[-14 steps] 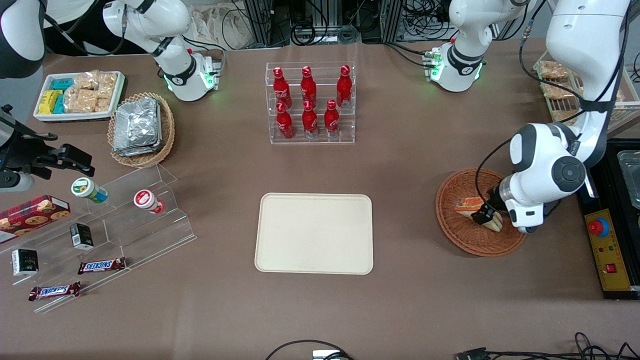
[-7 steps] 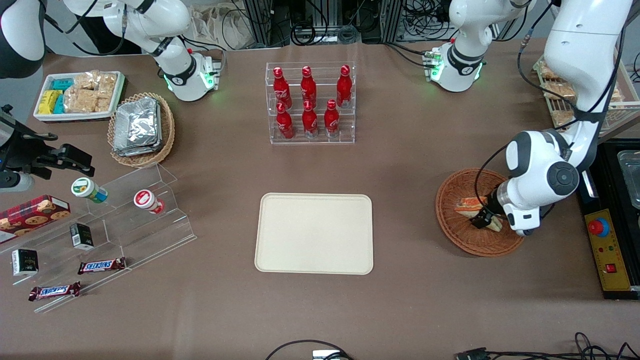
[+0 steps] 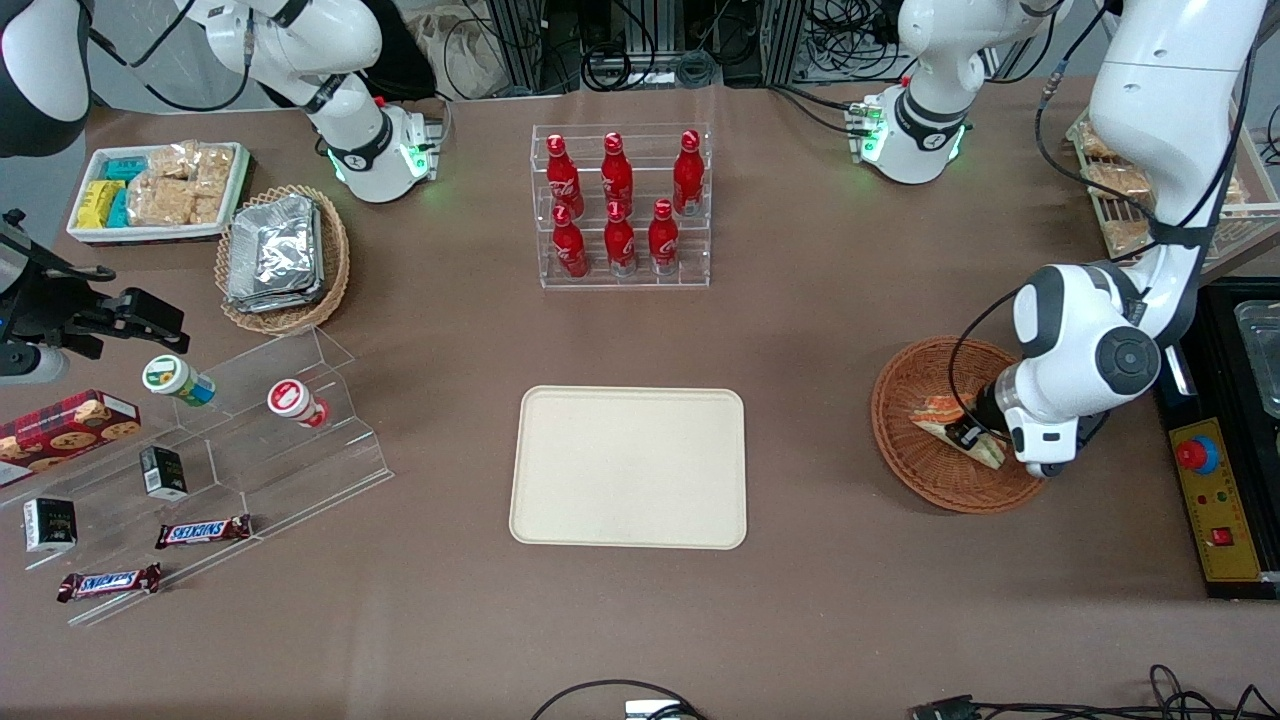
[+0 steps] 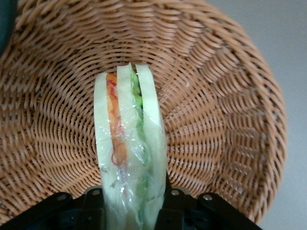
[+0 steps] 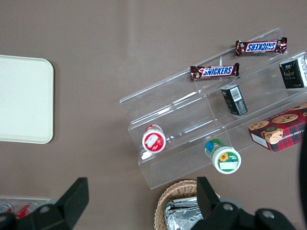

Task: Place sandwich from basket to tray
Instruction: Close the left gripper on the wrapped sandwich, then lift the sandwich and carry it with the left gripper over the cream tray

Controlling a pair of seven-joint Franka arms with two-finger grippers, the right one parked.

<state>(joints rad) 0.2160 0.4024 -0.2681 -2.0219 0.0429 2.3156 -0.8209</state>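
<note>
Where woven basket (image 4: 216, 120) curves, pincer (image 4: 132, 203) grips triangular sandwich (image 4: 129, 143).

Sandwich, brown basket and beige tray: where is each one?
sandwich (image 4: 129, 153), left wrist view, on its wrapped filling layers, held by the gripper (image 4: 132, 203).
basket (image 3: 905, 455), front view, on its woven wall.
tray (image 3: 628, 467), front view, on its bare floor.

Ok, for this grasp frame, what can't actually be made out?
- Front view: the pincer over the basket is mostly hidden by the arm's wrist.
- Left wrist view: the sandwich sits between the fingers, its near end cut off by the picture's edge.
- Whether the sandwich has left the basket floor: unclear in both.
</note>
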